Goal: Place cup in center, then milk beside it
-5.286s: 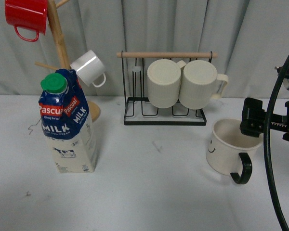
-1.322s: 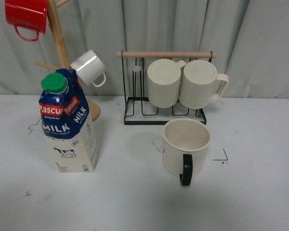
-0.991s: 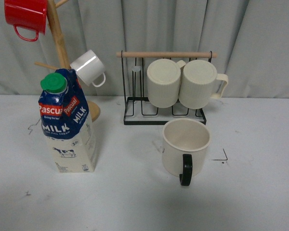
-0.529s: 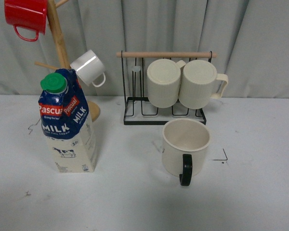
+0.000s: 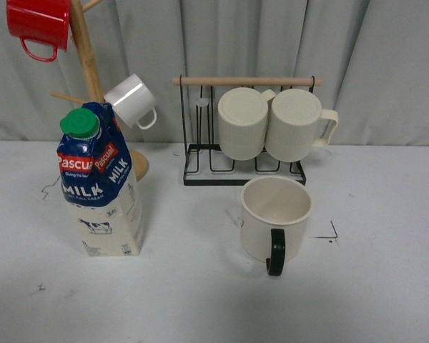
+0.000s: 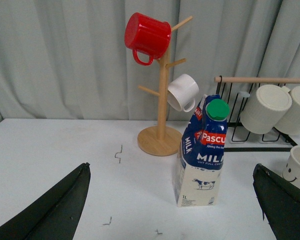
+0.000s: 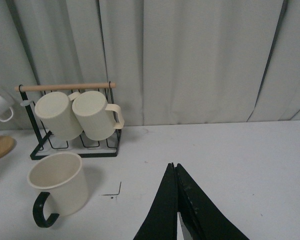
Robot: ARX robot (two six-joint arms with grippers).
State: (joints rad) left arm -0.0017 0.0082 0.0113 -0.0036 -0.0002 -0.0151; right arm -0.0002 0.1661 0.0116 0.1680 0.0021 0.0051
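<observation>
The cup (image 5: 275,218) stands upright on the tabletop (image 5: 200,307), its dark handle turned toward the robot; it is ahead of the right claw (image 7: 173,167) and off to one side of its tips, well apart from them; the fingers of this claw are pressed together and pinch nothing. The milk (image 5: 100,182) stands upright too, well apart from the cup; it is straight ahead of the left claw (image 6: 171,169), whose fingers (image 6: 55,207) are spread wide and touch nothing; seen from this claw, the cup is to the right of the milk, with a small smiley on the side facing it. Farther from the right claw, just behind the cup, is a black wire rack (image 5: 243,179) with two ribbed cream mugs (image 5: 243,121). Beyond the milk from the left claw is a wooden mug tree (image 5: 89,64); it carries a red mug (image 5: 39,25) and a small white mug (image 5: 132,100).
</observation>
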